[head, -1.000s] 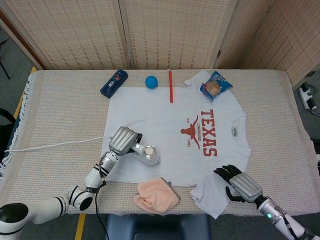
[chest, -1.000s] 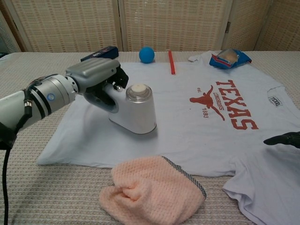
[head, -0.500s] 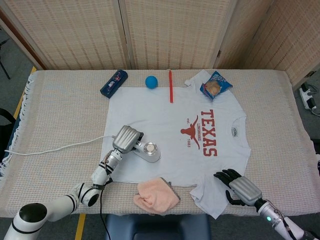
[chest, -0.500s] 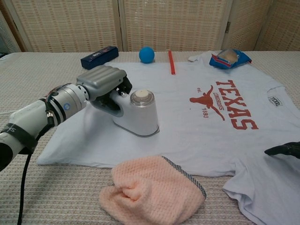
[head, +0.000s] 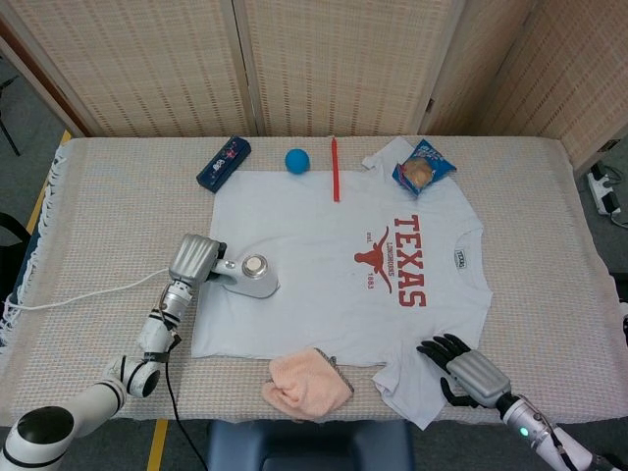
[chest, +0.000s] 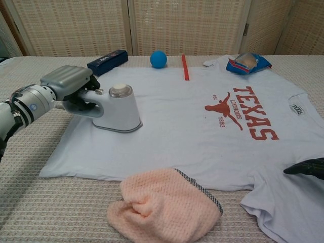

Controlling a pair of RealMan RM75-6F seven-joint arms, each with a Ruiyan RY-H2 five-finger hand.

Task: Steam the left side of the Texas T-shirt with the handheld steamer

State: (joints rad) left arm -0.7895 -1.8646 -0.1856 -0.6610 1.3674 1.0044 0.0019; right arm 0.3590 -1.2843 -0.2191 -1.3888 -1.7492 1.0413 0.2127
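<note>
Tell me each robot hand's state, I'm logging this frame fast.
Left robot hand: holding the steamer.
Right robot hand: holds nothing, fingers apart, open.

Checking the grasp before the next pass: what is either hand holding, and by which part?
The left hand grips the handheld steamer by its handle, base on the Texas T-shirt. The right hand holds nothing.

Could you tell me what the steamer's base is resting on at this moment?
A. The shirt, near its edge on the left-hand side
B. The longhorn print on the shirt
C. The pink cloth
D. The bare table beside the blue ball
A: the left hand grips the steamer, whose base sits flat on the shirt near that edge, well apart from the pink cloth and the print.
</note>
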